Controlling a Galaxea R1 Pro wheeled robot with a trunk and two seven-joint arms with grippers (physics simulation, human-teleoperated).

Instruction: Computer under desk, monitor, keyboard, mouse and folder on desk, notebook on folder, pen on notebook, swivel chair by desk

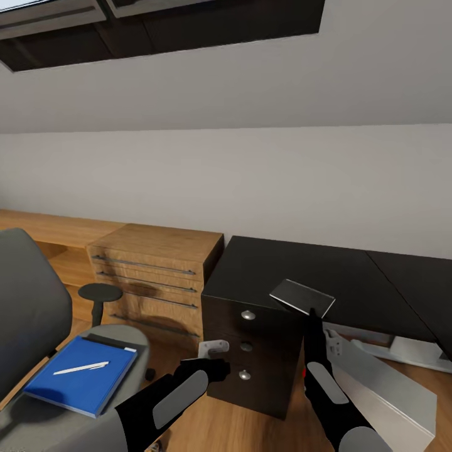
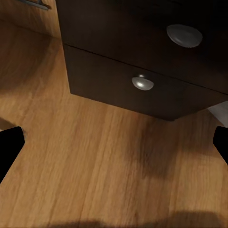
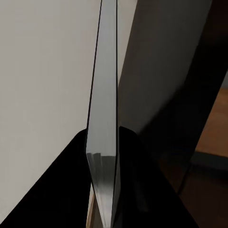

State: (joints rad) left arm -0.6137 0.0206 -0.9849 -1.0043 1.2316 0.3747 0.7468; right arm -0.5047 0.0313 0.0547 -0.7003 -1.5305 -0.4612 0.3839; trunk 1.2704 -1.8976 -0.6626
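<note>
The dark grey notebook (image 1: 302,297) is held tilted just above the front edge of the black desk (image 1: 351,276), with my right gripper (image 1: 312,316) shut on its near edge. In the right wrist view the notebook (image 3: 105,118) shows edge-on between both fingers (image 3: 137,180). The blue folder (image 1: 85,376) lies on the seat of the grey swivel chair (image 1: 25,314), and the white pen (image 1: 80,368) rests on the folder. My left gripper (image 1: 213,355) hangs open, low in front of the desk drawers (image 2: 142,52). The pale computer (image 1: 383,389) stands on the floor at right.
A light wooden drawer unit (image 1: 157,263) stands between the chair and the desk, against the white wall. The desk drawers carry round silver knobs (image 1: 248,315). The chair's black armrest (image 1: 100,292) sticks out toward the wooden unit. A pale flat piece (image 1: 402,348) lies under the desk.
</note>
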